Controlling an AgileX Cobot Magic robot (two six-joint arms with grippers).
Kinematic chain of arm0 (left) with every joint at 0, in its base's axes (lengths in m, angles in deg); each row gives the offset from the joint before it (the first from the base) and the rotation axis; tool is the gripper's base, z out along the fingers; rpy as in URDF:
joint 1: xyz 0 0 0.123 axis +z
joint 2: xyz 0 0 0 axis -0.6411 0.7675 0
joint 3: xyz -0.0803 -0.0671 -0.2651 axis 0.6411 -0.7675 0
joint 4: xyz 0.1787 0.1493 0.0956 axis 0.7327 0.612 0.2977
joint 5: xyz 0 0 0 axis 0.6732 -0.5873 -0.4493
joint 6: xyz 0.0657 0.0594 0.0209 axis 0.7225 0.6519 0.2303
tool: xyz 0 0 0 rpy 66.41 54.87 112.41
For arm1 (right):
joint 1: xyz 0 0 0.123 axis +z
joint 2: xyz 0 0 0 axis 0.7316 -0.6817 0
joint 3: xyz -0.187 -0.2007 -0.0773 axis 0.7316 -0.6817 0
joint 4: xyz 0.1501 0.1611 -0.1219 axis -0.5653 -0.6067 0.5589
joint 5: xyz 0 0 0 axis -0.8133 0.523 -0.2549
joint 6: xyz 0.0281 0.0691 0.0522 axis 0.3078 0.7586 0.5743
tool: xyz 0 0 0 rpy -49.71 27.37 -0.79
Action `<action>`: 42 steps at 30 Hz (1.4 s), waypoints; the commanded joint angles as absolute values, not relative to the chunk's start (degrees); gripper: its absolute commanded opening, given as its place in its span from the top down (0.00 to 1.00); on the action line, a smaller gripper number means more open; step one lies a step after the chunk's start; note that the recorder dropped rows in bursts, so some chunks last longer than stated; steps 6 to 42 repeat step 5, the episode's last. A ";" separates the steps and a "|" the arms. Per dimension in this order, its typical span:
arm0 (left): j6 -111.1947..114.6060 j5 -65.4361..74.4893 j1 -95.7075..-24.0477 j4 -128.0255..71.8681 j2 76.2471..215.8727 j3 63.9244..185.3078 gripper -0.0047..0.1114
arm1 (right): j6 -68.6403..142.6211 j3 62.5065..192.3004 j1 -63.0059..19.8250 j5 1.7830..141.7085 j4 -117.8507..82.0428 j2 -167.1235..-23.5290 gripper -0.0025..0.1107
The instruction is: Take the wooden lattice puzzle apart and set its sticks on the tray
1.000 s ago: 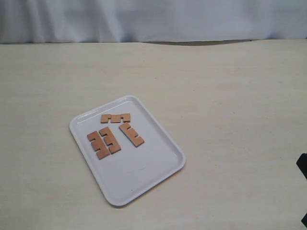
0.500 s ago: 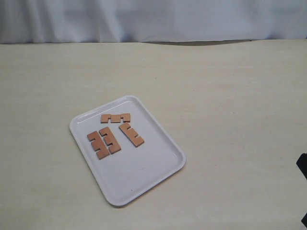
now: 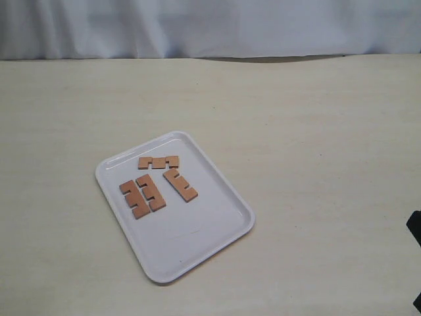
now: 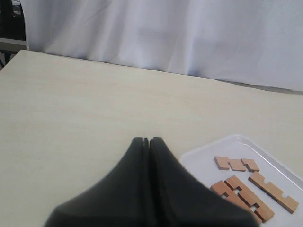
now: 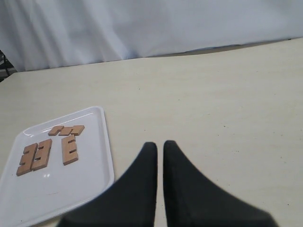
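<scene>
Two pincers: both empty, both over bare bench, neither touching the tray or any stick.
left pincer (image 4: 146, 140): closed; the black fingertips press together with nothing between them.
right pincer (image 5: 160, 144): fingers drawn almost together, only a thin slit between them, nothing held.
left pincer to tray: the tray (image 4: 203, 163) lies just beside the fingers; the tips stand clear of its rim.
right pincer to tray: the tray's near corner lies close beside the fingers, and the wood pieces sit further in, well apart from the tips.
tray, exterior view: white, rounded corners, low rim, set at a slant on the bench, left of the middle.
sticks (image 3: 150, 192): four, reddish-brown and notched, all flat inside the tray in its far half; none interlocked.
top stick (image 3: 158, 162): lies crosswise nearest the far rim.
slanted stick (image 3: 180, 185): just below it, one end close to the top stick.
paired sticks (image 3: 133, 199): two side by side, touching or nearly so, left of the slanted stick.
bench (image 3: 316, 131): pale, faint grain.
backdrop (image 3: 210, 26): white cloth along the far edge.
</scene>
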State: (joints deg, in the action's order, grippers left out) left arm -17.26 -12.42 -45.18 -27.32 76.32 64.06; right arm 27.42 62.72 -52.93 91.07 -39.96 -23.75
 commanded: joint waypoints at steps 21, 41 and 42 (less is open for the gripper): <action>-17.59 -11.84 -45.25 -27.20 76.25 63.92 0.96 | 27.01 62.51 -52.93 91.36 -39.45 -23.53 0.94; -17.59 -11.84 -45.25 -27.20 76.25 63.92 0.96 | 27.01 62.51 -52.93 91.36 -39.45 -23.53 0.94; -17.59 -11.84 -45.25 -27.20 76.25 63.92 0.96 | 27.01 62.51 -52.93 91.36 -39.45 -23.53 0.94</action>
